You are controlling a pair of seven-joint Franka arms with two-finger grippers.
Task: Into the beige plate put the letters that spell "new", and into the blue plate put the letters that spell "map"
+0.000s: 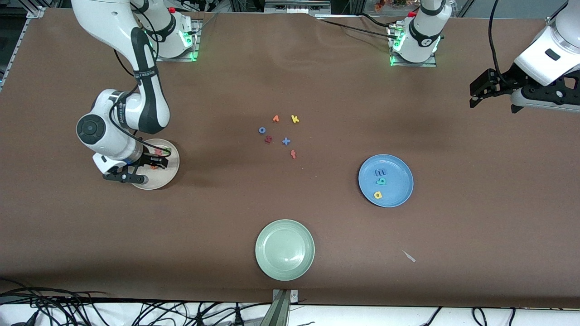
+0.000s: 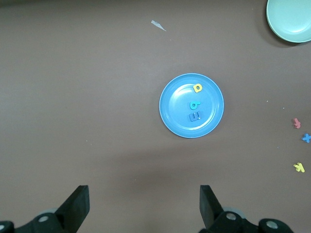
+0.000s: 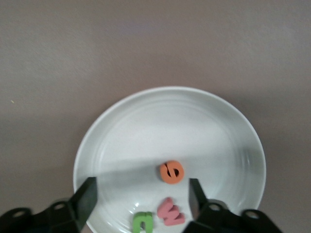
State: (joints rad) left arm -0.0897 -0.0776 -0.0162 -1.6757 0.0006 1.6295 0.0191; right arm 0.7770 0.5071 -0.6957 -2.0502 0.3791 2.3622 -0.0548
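With its fingers apart, the right gripper [image 3: 141,196] hangs low over the beige plate [image 3: 233,141], orange "e" [image 3: 172,172], pinkish-red "w" [image 3: 170,211] and green "n" [image 3: 143,222] lying beneath it, while the left gripper [image 2: 144,204] waits open, well clear of the blue plate [image 2: 170,114] holding "m" [image 2: 194,116], "a" [image 2: 197,88] and "p" [image 2: 194,105]; both words look placed, so the next move is likely just lifting clear.

Right pincer [image 1: 152,164] hides part of beige plate [image 1: 170,174]; green "n" [image 3: 143,222] cut by frame edge.

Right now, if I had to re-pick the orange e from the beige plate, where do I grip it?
Come straight down on the orange e and pinch its round outer edges. It lies flat in the beige plate, apart from the w, so the jaws have room.
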